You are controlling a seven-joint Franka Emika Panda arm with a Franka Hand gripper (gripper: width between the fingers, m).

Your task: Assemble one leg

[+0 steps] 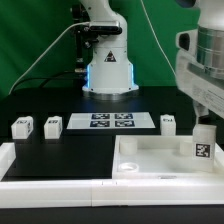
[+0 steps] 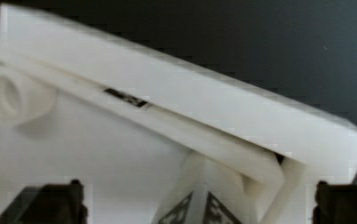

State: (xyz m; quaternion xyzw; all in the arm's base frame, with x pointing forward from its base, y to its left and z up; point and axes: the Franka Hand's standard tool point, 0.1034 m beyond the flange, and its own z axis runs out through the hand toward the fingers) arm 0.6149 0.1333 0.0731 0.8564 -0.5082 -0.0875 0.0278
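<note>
One small white plastic cuboid leg [image 1: 201,147] with a black-and-white marker is standing upright in the large white tray-like tabletop's [image 1: 150,165] corner, the gripper [image 1: 205,117] directly above it, its fingers open.

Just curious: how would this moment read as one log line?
step: assemble one leg | leg: upright at tabletop corner | fingers: apart around leg | loose legs: three beside marker board

The exterior camera is facing the arm's base across the desk [image 1: 60,150]; the wrist camera is hanging close (looking steeply down) over the tabletop [image 1: 160,160] [image 2: 193,90], which both views share.
</note>
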